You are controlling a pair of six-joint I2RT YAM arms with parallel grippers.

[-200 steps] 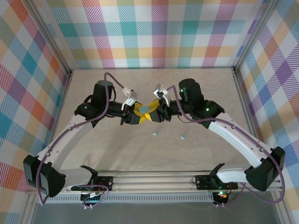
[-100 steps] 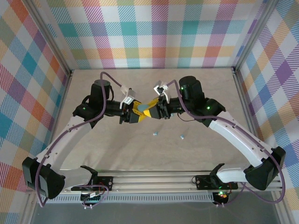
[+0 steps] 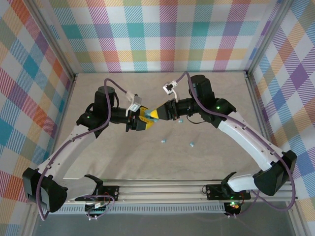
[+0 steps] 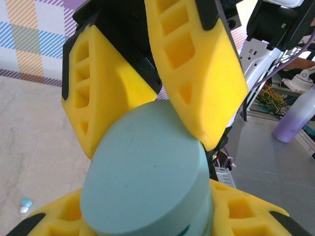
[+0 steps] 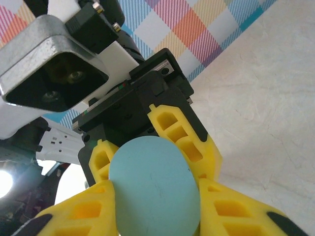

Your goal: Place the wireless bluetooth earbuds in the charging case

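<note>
The charging case (image 3: 149,118) is not on the bench (image 3: 98,157); it hangs in the air between the two arms, above the middle of the bench. The left gripper (image 3: 142,121) is clenched on one part of it, and from the opposite side the right gripper (image 3: 158,113) is clenched on it too. In the left wrist view, its own yellow fingers hold the lower part of the case (image 4: 147,172), while the other arm's fingers (image 4: 197,73) pinch its upper edge. We see a seam around the side, and the lid looks closed to us.

The earbuds (image 3: 163,141) lie loose on the bench, toward the near edge from the grippers. One is almost straight under the meeting point, and another earbud (image 3: 192,144) lies further to the right. Both are well apart from the case.

So the relation that matters is this: the earbuds are below and to the right, on the right arm's side. We judge that the right arm should fetch them once the case is open, while the left holds the case.
</note>
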